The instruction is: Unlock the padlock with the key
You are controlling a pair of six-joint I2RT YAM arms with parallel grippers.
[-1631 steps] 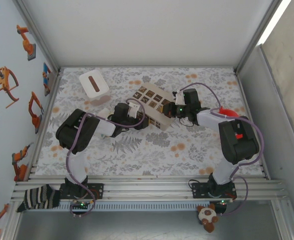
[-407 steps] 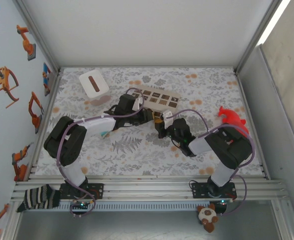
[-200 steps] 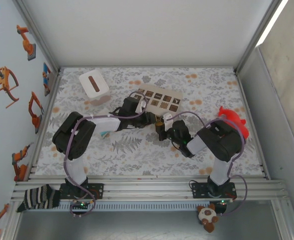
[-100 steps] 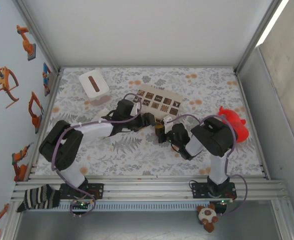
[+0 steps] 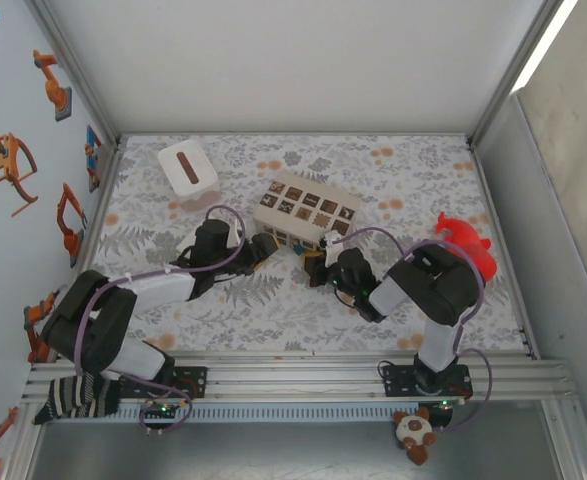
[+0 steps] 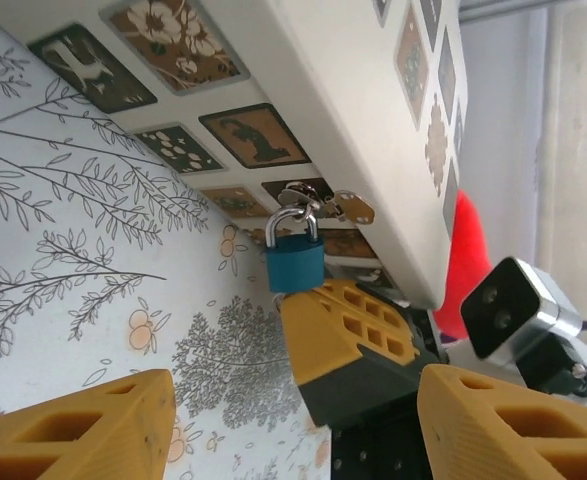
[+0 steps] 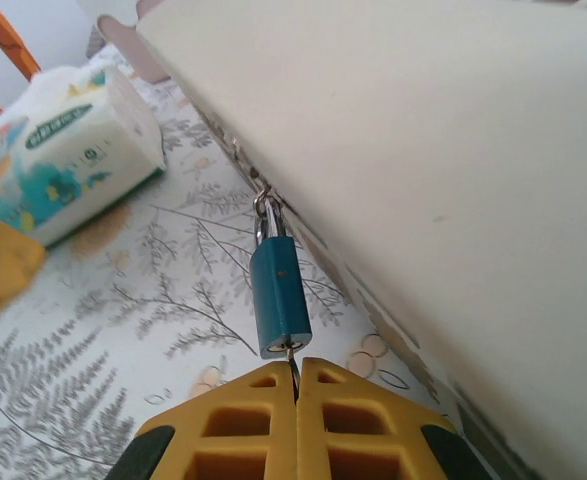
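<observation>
Reaching in from the lower left of the top view, the left arm ends with its claw (image 5: 262,247) low over the flowered table (image 5: 423,180). It sits just beside the near left corner of a white box (image 5: 306,208) patterned with brown squares. The right claw (image 5: 317,263) sits at the box's near edge, close to the left one. A tissue box (image 5: 187,168) stands well apart at the far left, and a red object (image 5: 465,240) lies to the right.

From the left wrist, the left claw's yellow fingers (image 6: 83,430) are spread wide and hold nothing. Beyond them a blue padlock (image 6: 295,262) hangs from a metal fitting (image 6: 323,205) on the box's edge. Its shackle looks closed, and the right claw meets its bottom end.

From the right wrist, the right claw is pinched shut on the key (image 7: 291,366), whose thin blade enters the keyhole in the padlock's bottom. A tissue pack (image 7: 63,150) lies on the table beyond.
</observation>
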